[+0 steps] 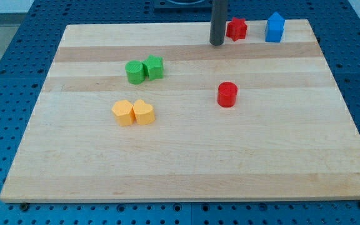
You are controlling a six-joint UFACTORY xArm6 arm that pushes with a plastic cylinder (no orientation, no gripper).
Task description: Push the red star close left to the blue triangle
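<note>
the board [186, 162] is pale wood with long lighter and darker grain bands, lying on a blue perforated table [5, 37]. the dark, smooth rod comes down near the view's top edge, and my tip [217, 44] rests on the wood just left of the red star [236, 29], very near it, though i cannot tell if they touch. there is no hand here to clench or release, only the bare rod end. the red star sits at the top of the board, with the blue triangle [275, 27], a chunky pointed block, a short gap to its right. a glossy red cylinder [227, 94] stands alone mid-board. two green blocks [144, 69] touch each other at left, and two yellow blocks [134, 112] touch below them.
</note>
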